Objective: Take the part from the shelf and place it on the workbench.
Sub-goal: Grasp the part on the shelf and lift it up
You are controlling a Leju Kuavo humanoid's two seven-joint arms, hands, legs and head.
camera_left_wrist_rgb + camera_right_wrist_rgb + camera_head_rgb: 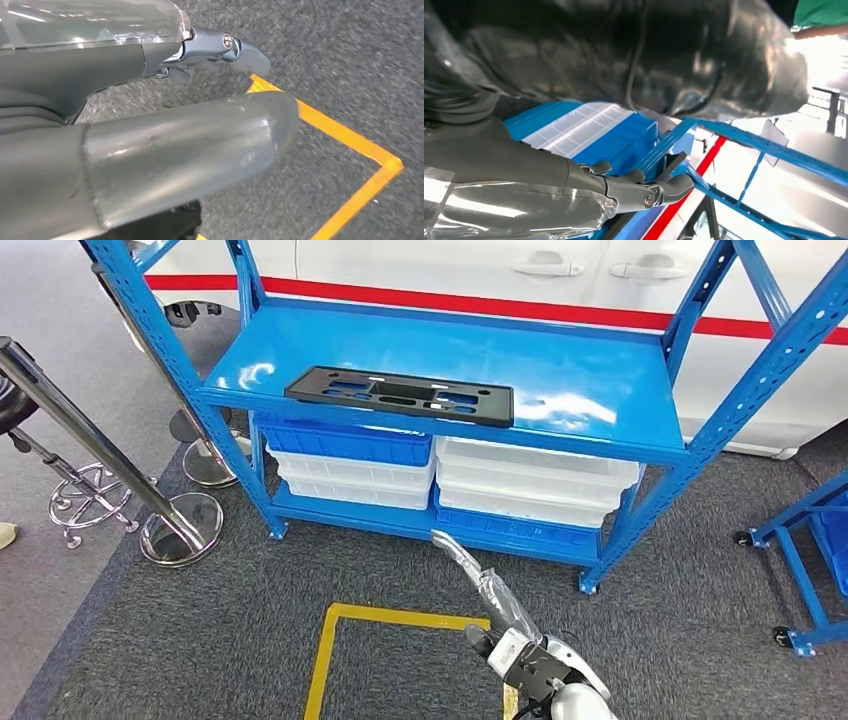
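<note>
The left hand (150, 125) comes in large, its thick grey thumb (190, 150) stretched out and darker fingers (235, 47) extended beside it, nothing held; beyond the hand lies dark grey carpet floor (350, 60); a yellow floor line (350, 145) turns a corner just past the thumb's tip.
</note>
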